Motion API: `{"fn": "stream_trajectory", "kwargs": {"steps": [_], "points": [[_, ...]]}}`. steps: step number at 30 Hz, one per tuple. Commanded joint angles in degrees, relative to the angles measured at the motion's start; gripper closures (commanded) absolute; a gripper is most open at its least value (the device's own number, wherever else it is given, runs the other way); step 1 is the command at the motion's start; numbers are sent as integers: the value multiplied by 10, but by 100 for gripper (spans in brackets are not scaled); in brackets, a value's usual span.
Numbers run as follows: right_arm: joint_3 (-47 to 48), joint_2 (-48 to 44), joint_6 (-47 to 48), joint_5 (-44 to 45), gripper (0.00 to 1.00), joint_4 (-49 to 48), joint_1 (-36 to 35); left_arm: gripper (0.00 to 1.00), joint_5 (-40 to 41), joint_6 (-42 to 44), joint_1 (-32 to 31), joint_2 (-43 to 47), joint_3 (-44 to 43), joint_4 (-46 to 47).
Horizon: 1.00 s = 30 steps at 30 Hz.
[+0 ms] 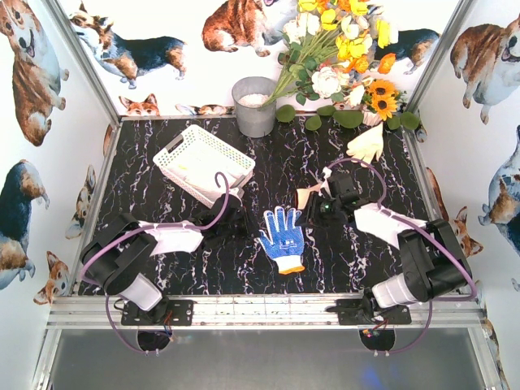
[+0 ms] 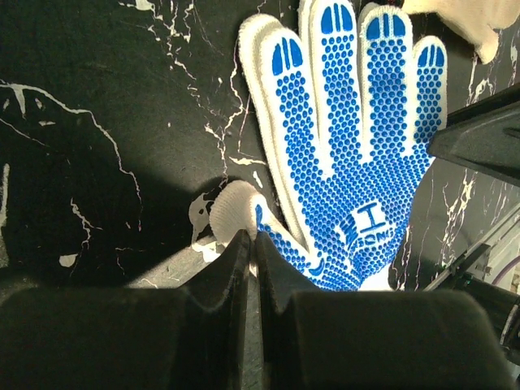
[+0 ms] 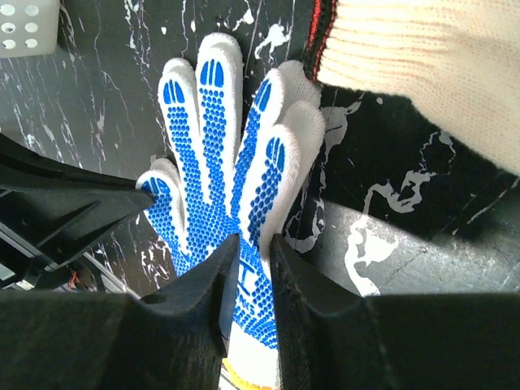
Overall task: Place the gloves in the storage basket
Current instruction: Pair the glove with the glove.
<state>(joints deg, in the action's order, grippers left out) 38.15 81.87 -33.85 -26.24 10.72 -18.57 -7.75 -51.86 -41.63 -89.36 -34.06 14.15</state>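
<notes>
Your blue-and-white dotted glove (image 1: 282, 238) lies flat on the black marbled table (image 1: 162, 268), dots up, at centre near the front. Its long axis runs front to back, fingers pointing away from the arm bases and the orange-trimmed cuff toward the near edge. Your left gripper (image 2: 250, 240) is clenched tight, its tips right at the glove's thumb. Your right gripper (image 3: 253, 244) hangs over the palm side with its jaws a little apart, gripping nothing. Just beyond it lies a cream knit glove (image 3: 431, 73) with a red-edged cuff. Further back right, another cream glove (image 1: 367, 144) sits by the flowers (image 1: 341, 49). The white lattice storage basket (image 1: 175, 140) sits angled at back left, and I can't tell what's in it. The grey bucket (image 1: 254, 118) behind it holds something white.
</notes>
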Motion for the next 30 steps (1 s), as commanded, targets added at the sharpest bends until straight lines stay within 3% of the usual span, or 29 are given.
{"fn": "stream_trajectory", "kwargs": {"steps": [1,7,11,14,30], "points": [[34,11,13,-11,75,-43,3,100,-3,4,6,-6,6,20],[43,8,16,-3,77,-34,3,100,-4,4,7,-3,7,20],[50,-1,29,12,93,-19,3,100,-1,5,10,5,12,19],[56,-2,35,6,98,-17,3,100,4,8,12,14,15,19],[57,35,41,34,96,-15,3,100,-18,28,26,-26,4,41]]}}
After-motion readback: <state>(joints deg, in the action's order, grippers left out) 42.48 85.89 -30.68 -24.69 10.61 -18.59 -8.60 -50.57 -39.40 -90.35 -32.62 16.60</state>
